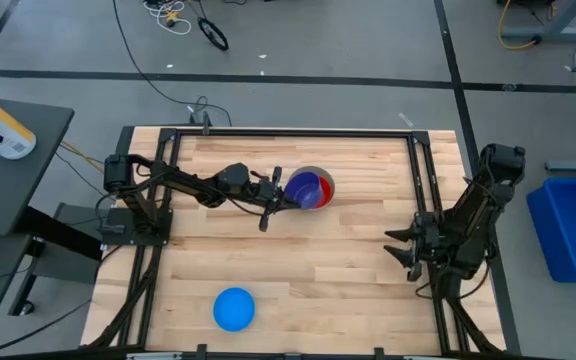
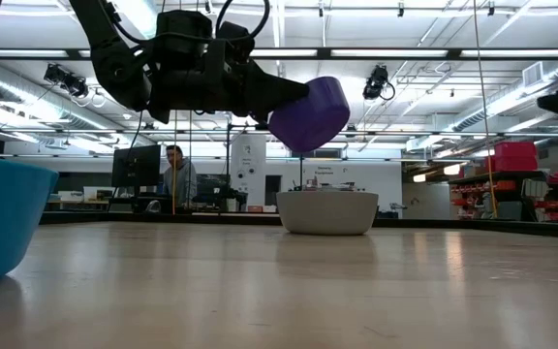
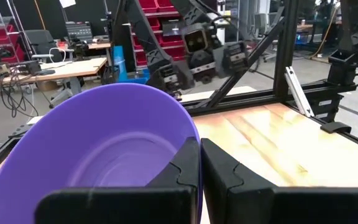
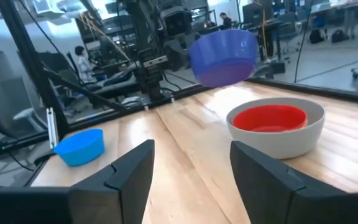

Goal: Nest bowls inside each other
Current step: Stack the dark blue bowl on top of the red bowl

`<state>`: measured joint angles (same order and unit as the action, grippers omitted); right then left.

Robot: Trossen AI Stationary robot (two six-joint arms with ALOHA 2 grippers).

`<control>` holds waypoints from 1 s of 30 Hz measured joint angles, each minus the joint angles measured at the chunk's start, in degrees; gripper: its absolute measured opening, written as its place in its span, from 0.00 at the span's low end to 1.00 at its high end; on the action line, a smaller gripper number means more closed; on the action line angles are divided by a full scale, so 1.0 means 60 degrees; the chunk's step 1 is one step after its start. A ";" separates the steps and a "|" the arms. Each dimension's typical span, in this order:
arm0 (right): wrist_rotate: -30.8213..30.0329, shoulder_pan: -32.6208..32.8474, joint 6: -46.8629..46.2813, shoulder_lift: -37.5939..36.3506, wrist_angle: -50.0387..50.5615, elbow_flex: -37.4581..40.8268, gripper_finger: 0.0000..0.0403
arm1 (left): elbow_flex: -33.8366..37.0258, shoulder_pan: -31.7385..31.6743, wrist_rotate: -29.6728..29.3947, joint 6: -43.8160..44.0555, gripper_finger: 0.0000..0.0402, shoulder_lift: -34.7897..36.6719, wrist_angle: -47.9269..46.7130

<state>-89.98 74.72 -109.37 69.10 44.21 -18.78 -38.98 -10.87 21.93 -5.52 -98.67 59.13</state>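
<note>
A dark blue bowl (image 2: 310, 113) hangs tilted in the air with my left gripper (image 3: 199, 149) shut on its rim. Right below it, at the table's middle, a grey bowl (image 4: 277, 142) rests on its base with a red bowl (image 4: 269, 118) nested inside. A light blue bowl (image 1: 234, 308) stands alone by the near edge. At the table's right side my right gripper (image 4: 191, 168) stands open with nothing between its fingers, well away from the bowls. My left gripper pinches the dark blue bowl's rim (image 3: 198, 163), with one finger (image 3: 182, 169) inside the bowl and the other (image 3: 224, 177) outside. The fingers come level from the table's left. The bowl is lifted clear and tipped on its side, its opening toward the gripper.
Black frame rails (image 1: 420, 180) run along the table's left, far and right sides. Bare wood lies between the stacked bowls and the light blue bowl. A person (image 2: 176, 174) sits in the room beyond the far edge.
</note>
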 joint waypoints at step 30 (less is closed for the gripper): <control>0.8509 -0.3891 1.9838 -0.2972 -1.1438 -0.1206 0.67 | 0.0000 0.0004 0.0021 0.0091 0.01 0.0007 0.0126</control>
<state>-38.92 51.37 9.66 51.27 -24.42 -26.01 -38.98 -10.85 22.05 -4.97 -98.63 59.89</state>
